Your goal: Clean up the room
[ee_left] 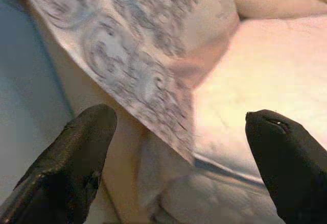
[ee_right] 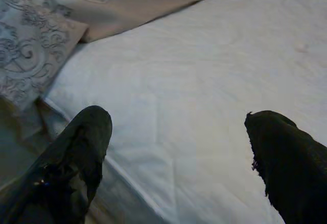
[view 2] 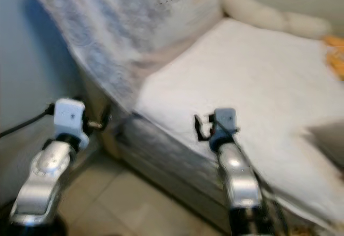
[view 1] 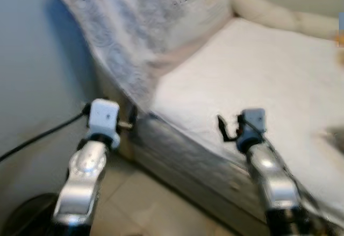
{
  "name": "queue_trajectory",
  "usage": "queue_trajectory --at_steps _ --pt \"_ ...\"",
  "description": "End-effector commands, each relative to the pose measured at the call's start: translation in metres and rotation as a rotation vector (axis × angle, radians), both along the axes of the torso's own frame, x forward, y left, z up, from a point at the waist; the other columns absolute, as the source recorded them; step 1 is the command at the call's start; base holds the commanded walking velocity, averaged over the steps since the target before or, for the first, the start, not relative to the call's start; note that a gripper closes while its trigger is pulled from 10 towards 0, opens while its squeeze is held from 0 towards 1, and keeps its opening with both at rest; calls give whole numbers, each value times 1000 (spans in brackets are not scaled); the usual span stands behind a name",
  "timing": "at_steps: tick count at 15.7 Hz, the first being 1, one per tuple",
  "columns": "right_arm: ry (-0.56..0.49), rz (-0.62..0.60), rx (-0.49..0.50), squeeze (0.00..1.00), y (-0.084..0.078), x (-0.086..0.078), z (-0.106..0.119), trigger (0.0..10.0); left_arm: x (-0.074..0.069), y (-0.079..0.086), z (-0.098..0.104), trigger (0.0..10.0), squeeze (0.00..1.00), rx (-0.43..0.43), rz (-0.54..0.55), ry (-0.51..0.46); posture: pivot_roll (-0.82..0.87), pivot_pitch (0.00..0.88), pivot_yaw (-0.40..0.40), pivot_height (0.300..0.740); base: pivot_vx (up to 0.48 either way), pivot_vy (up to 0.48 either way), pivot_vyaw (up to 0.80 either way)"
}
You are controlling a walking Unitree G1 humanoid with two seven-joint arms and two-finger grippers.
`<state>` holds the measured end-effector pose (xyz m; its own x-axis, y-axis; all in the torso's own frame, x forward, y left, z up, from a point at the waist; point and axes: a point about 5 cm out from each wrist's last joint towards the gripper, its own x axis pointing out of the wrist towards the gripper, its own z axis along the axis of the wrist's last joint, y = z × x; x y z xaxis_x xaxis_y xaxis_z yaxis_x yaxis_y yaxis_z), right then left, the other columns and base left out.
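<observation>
A grey-white patterned cover [view 1: 134, 26] hangs spread out over the head end of a bed with a white sheet [view 1: 258, 69]. It hangs over the mattress corner [ee_left: 153, 81]. My left gripper [ee_left: 179, 132] is open, held off the bed's corner just below the cover's hanging edge, with nothing between its fingers. My right gripper [ee_right: 179, 132] is open too, raised over the near edge of the white sheet [ee_right: 194, 81] and holding nothing. In the left eye view the left gripper [view 1: 129, 119] is by the bed corner and the right gripper [view 1: 228, 128] is above the mattress edge.
A cream bolster [view 1: 279, 15] runs along the bed's far side. Something orange [view 2: 336, 56] lies at the far right of the bed. A grey wall [view 1: 32, 58] is close on the left, with a black cable [view 1: 37, 136] along it. Tiled floor [view 1: 145, 198] is below.
</observation>
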<state>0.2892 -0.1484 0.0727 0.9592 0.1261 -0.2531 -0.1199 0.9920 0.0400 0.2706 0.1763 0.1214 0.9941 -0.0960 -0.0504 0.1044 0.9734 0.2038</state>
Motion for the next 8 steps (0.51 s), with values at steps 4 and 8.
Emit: queue_trajectory --at_steps 4,8 --pt "-31 -15 -26 0 -7 4 7 10000 3 -4 4 10000 482 1 -7 -15 108 12 -4 740 0 -368 -306" --pt "-32 -17 -29 0 -6 4 7 10000 3 -4 4 10000 475 -1 -7 -15 109 11 -4 740 0 -353 0"
